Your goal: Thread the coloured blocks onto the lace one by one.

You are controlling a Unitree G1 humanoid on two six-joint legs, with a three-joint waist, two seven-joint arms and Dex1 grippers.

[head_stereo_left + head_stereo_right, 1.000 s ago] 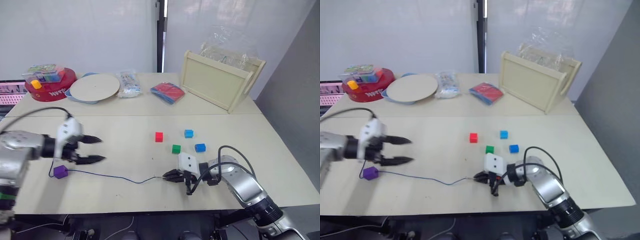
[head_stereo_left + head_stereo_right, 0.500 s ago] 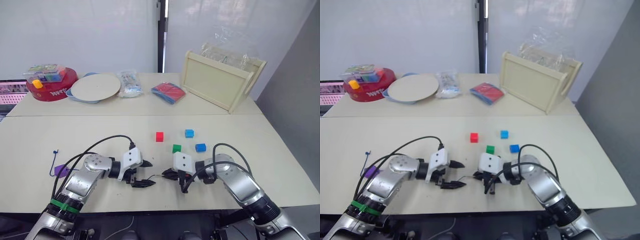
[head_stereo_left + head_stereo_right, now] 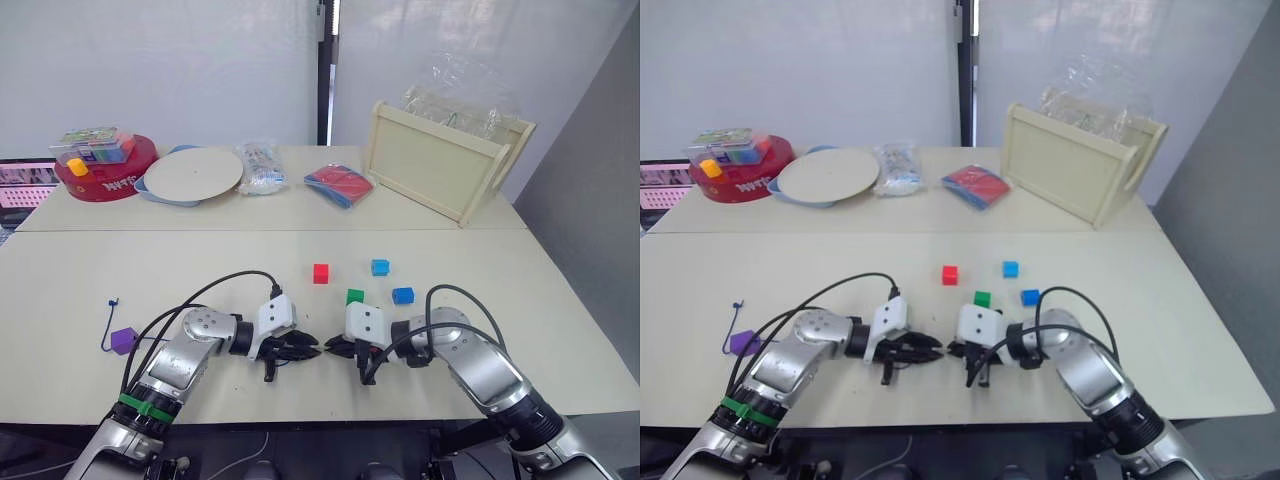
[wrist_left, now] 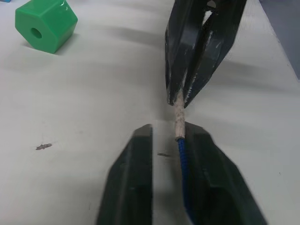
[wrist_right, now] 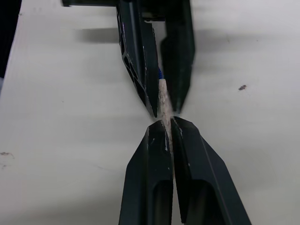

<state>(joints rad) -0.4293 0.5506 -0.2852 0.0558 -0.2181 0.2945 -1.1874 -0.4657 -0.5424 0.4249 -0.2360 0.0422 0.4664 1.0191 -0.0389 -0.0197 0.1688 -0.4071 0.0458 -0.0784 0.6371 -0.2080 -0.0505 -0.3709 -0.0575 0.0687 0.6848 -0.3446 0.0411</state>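
Lace (image 4: 182, 161) tip pinched in right gripper (image 5: 165, 123); left gripper (image 4: 165, 136), apparently parted, straddles it at 9 o'clock—handover underway, left should clamp next.

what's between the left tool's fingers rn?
The lace: its pale tip and the start of the blue cord lie between the left tool's open fingers. The right tool is shut on the tip's end. The part inside the right tool's grip is hidden.

lace (image 4: 178, 123) tip end hidden inside right end effector (image 5: 162, 125).
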